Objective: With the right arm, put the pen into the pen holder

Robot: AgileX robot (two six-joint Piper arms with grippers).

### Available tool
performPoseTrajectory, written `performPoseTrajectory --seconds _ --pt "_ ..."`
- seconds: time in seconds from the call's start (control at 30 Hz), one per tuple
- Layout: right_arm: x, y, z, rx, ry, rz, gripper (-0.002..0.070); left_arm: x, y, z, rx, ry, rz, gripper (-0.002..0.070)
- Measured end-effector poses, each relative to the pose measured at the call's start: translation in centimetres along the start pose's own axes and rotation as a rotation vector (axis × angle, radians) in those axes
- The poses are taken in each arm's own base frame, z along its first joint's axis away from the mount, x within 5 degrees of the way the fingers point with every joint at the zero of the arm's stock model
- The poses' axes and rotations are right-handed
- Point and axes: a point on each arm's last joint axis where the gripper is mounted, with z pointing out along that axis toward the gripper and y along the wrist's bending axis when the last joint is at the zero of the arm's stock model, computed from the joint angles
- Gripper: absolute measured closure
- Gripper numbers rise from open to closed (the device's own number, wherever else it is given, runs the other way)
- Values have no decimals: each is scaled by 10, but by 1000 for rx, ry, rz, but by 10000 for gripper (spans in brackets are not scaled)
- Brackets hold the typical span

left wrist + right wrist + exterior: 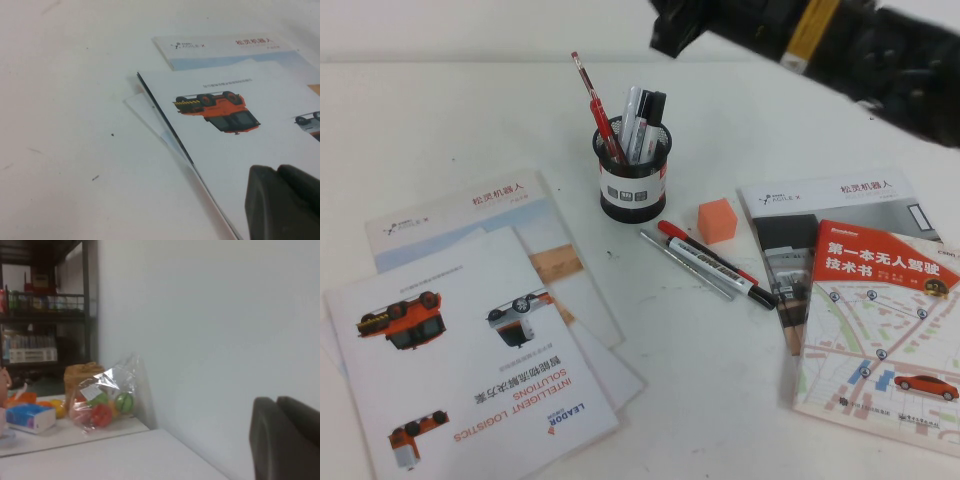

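The pen (pixel 596 108) is already standing in the pen holder (pixel 633 170), leaning over the rim on the robot's left side, with its long upper part sticking out well above the mesh; other pens are sharing the cup with it. The right arm (pixel 820 35) is hanging high over the far edge of the table, well apart from the holder and above it. In the right wrist view the right gripper (pixel 286 437) is showing its fingers pressed together with nothing between them, and it is looking toward a wall and a shelf, not at the table. The left gripper (pixel 282 200) is sitting low, short of the brochures (pixel 240 150) on the left side, far from the holder; its fingers also seem to be together and empty.

From here the task is looking finished, I think; the risk is mostly in the leaning pen. It is so long and tilted that it may tip the light holder or slide out if something is bumping it; the right arm coming back low past the cup would be the likely cause.
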Motion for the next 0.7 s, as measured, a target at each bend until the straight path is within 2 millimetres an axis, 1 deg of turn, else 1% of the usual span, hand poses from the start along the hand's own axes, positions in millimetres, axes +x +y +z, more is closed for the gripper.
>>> performPoseTrajectory --seconds 0.07,0.1,0.13,0.17,0.23,0.3,0.43,0.53,0.7 --pt "-21 11 -13 42 24 -25 692 0 0 0 0 0 0 677" --pt "-24 17 -23 74 54 -31 692 0 0 0 0 0 0 677" --pt "-31 22 -31 106 71 -41 692 0 0 0 0 0 0 678" --pt "-30 26 -38 128 91 -36 693 0 0 0 0 0 0 677" --pt "-38 40 -59 186 131 -49 694 0 0 0 0 0 0 677" --pt "-40 53 -78 222 163 -50 695 0 0 0 0 0 0 677" --pt "-58 81 -115 280 167 -71 695 0 0 0 0 0 0 678" --pt "-67 97 -139 333 165 -71 695 0 0 0 0 0 0 677" --pt "-75 122 -174 395 158 -69 695 0 0 0 0 0 0 678"
